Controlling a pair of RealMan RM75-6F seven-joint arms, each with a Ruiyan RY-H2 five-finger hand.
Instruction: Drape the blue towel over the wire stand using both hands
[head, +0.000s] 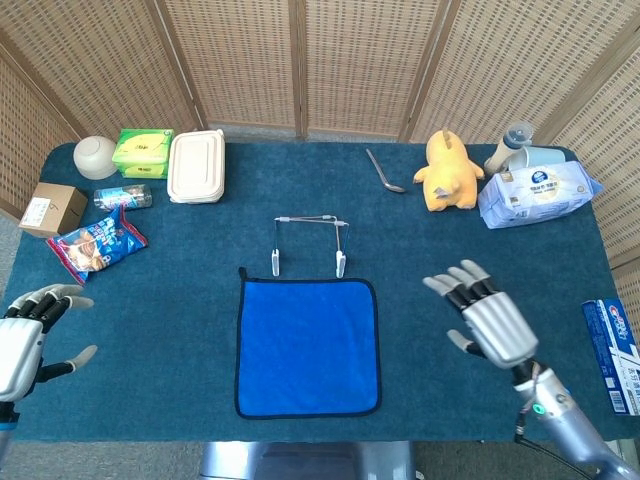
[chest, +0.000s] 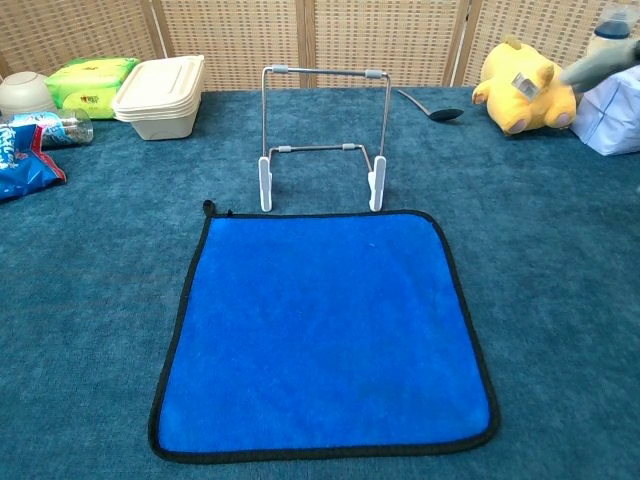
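A blue towel (chest: 322, 333) is laid flat on the teal table cover (chest: 560, 300), its far edge just in front of the wire stand (chest: 323, 135). A food box (chest: 160, 82), green pack (chest: 92, 80) and bowl (chest: 25, 92) are seen far left; a spoon (chest: 432, 108) and yellow plush toy (chest: 525, 85) far right. A blurred fingertip (chest: 600, 62) is glimpsed at the upper right edge.

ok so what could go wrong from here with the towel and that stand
1. The wire stand looks light and stands right at the far edge of the blue towel; lifting the cloth could knock it over.
2. The right hand is nearer the towel than the left hand, so an uneven grasp might drag it askew.
3. The towel lies flat, so pinching an edge may fail.
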